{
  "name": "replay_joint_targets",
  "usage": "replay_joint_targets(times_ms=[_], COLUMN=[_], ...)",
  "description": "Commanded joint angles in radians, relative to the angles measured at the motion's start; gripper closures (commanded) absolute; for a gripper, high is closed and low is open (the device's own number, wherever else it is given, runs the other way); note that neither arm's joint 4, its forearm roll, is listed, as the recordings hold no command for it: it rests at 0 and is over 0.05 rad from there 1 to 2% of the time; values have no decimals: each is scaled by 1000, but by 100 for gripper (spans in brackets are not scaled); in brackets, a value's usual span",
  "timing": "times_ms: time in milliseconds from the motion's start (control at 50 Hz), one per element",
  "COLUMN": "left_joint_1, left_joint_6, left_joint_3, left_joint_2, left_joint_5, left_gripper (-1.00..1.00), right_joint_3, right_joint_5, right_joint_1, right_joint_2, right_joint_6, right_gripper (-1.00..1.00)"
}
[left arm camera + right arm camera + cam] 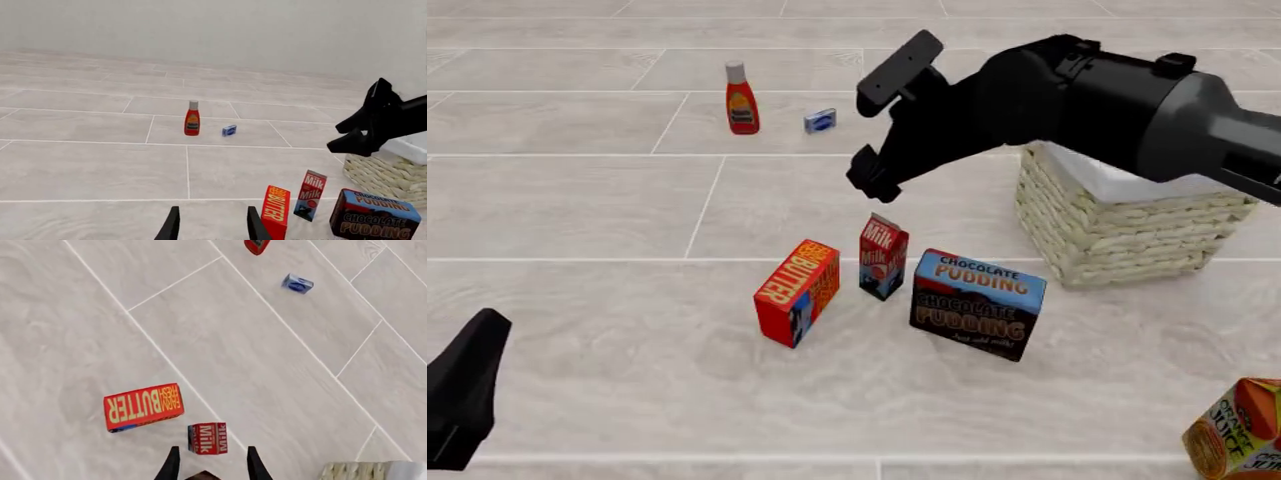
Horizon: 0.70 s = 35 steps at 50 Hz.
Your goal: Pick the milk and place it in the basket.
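Beside the butter box on the counter: milk upright, untouched, near the basket. Above it, right gripper, jaws spread, empty. Grasp, lift, placement all pending.

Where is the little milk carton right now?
In the front view, the milk stands upright mid-table, between the butter box on its left and the chocolate pudding box on its right.
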Motion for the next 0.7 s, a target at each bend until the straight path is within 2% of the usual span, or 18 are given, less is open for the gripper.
replay_joint_targets(times_ms=[20, 260, 700], left_joint_1=[0, 4, 5], left_joint_6=[-3, -4, -3], left_joint_3=[11, 32, 30], left_joint_2=[4, 25, 50], left_joint_5=[-13, -45, -63], left_gripper=[-100, -100, -100], right_joint_3=[-48, -64, -20], right_joint_5=[-11, -33, -85], right_joint_1=[0, -30, -42], right_joint_2=[97, 169, 253], right_joint_6=[22, 30, 49], right_gripper=[-100, -100, -100])
